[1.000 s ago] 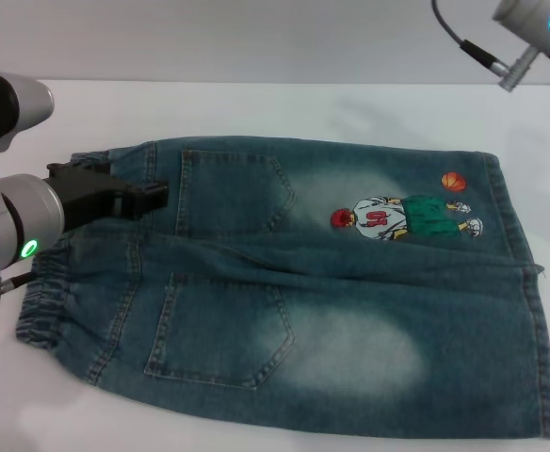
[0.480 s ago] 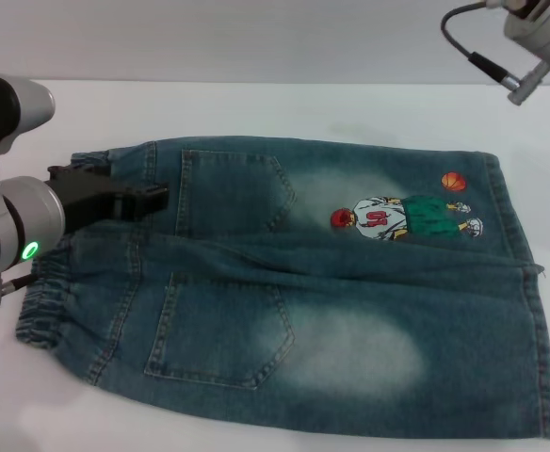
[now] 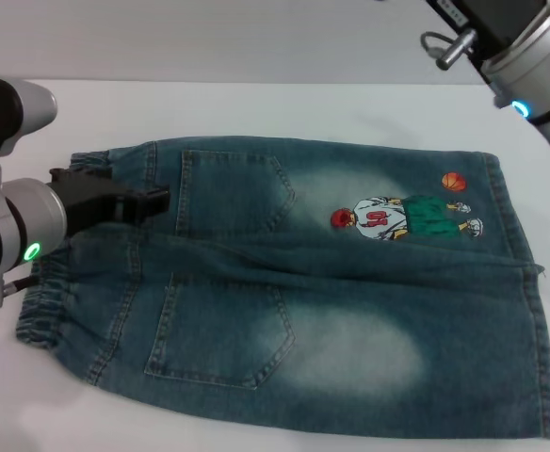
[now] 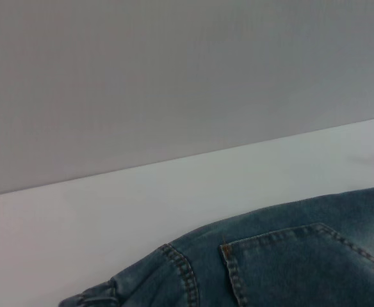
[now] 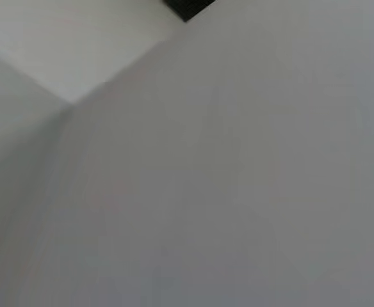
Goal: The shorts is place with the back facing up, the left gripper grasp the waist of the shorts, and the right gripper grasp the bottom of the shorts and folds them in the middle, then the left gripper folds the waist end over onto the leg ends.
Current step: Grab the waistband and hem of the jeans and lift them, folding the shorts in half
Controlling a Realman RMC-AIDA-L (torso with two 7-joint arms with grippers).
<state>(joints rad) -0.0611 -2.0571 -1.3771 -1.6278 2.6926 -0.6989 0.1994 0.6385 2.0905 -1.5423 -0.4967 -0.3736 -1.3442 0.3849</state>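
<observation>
The shorts point(image 3: 284, 282) lie flat on the white table point(image 3: 256, 108), back up, both patch pockets showing. The ruffled waist point(image 3: 41, 303) is at the left and the leg ends point(image 3: 531, 311) at the right, near the orange ball print point(image 3: 454, 181). My left gripper point(image 3: 151, 200), a black claw on a silver arm, lies over the far part of the waist beside the upper pocket. The left wrist view shows the denim point(image 4: 289, 268) with a pocket corner and the waist edge. Of my right arm point(image 3: 529, 52) the silver body and the black gripper base show at the top right, above the table; its fingers are out of view.
White table surface point(image 4: 110, 217) runs behind the shorts to a grey wall point(image 4: 174, 77). The right wrist view holds only pale wall surfaces and a dark corner point(image 5: 187, 6). Bare table lies to the left of the waist and beyond the far leg.
My right arm has swung at the top right, its silver body now reaching farther into view. The left gripper and the shorts have not moved.
</observation>
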